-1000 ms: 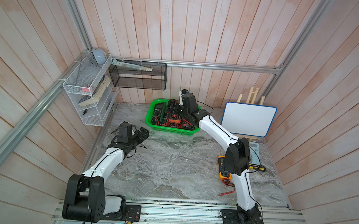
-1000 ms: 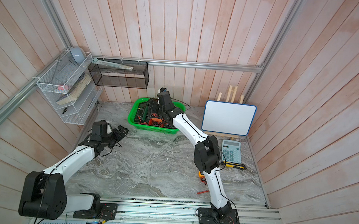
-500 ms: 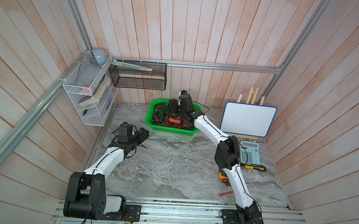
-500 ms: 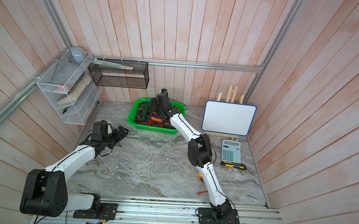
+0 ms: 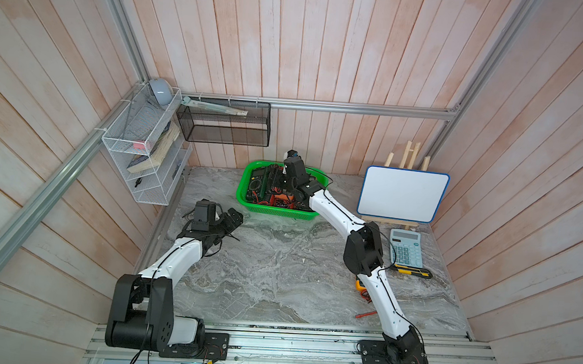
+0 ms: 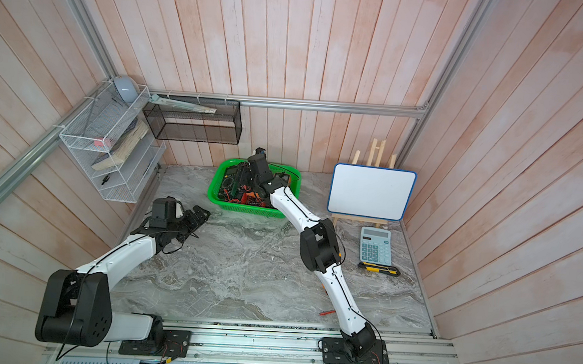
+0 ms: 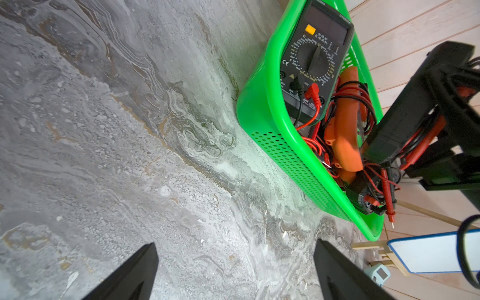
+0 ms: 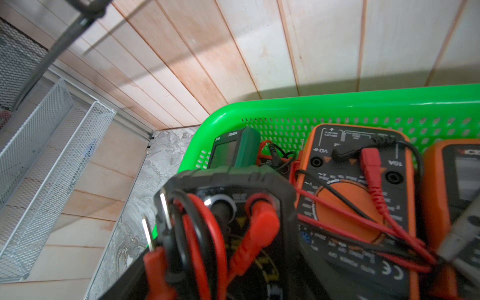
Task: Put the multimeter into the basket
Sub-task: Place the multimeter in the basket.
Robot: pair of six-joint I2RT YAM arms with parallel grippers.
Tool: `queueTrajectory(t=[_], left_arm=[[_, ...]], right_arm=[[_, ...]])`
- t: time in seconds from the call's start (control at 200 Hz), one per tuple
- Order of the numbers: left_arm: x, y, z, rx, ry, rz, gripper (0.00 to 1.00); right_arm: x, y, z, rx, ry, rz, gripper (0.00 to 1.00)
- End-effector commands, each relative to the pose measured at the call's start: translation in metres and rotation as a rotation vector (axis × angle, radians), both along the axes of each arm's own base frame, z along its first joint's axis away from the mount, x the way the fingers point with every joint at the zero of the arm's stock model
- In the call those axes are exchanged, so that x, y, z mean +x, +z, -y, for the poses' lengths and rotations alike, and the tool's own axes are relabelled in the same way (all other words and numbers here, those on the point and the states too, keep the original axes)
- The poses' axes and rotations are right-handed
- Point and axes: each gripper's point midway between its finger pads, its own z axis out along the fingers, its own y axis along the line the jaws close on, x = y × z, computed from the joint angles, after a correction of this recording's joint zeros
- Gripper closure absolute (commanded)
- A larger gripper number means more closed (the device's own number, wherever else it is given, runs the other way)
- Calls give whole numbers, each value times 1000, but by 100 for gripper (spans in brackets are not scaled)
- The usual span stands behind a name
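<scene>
White wire rack (image 5: 136, 165) hangs on the left wall, with a black mesh bin (image 5: 223, 125) on the back wall beside it. Below them the left arm (image 5: 179, 256) reaches over the grey marble surface (image 5: 276, 276). The left jaws stand wide apart with nothing between them; in the left wrist view the 2 dark fingers (image 7: 130, 275) frame bare marble just short of the basket (image 7: 285, 155).

In both top views the bright green basket (image 5: 274, 212) sits at the back of the surface, near the middle. It already holds a tangle of red and black leads and at least 3 meters: a dark green multimeter (image 7: 315, 57) against its left end, an orange multimeter (image 8: 355, 197) and another orange-cased one (image 8: 452, 187).

The right arm (image 5: 337, 214) stretches over the basket's right side. The right jaws are clamped on the black multimeter (image 7: 397, 114), held tilted on edge above the basket's contents, its leads coiled on it; whether it touches them cannot be told.

Under the right arm's elbow a yellow multimeter (image 5: 359, 285) lies on the surface, mostly hidden, with a red probe (image 5: 365, 314) nearer the front. Further right a whiteboard (image 5: 401, 194) stands on a wooden easel, with a calculator (image 5: 405, 247) in front of it and a yellow utility knife (image 5: 413, 271) just beside that.
</scene>
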Motion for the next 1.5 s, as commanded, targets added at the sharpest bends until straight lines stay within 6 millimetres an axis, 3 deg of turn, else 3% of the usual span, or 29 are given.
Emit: queueTrajectory(t=[0.0,0.265,0.555,0.74,1.035,1.27,1.495], left_arm=[[7,5,1,-2,-17,28,0],[6,3,1,-7,-19,23,0],[7,6,4,-23,-26,28,1],[8,13,5,-29,-31,42,0],[10,28,7,-33,-44,80,0],[9,38,13,-31,-67,108,0],[5,49,33,12,-118,134,0]], right_arm=[[-3,-5,-18,32,19,4,51],[-2,-23,-21,38,5,-30,40],[-1,-17,-15,21,-16,-27,2],[-5,-4,-14,22,-4,-16,2],[-28,39,-6,6,31,38,2],[-60,58,31,-43,15,65,2],[-100,41,94,-80,-53,34,2]])
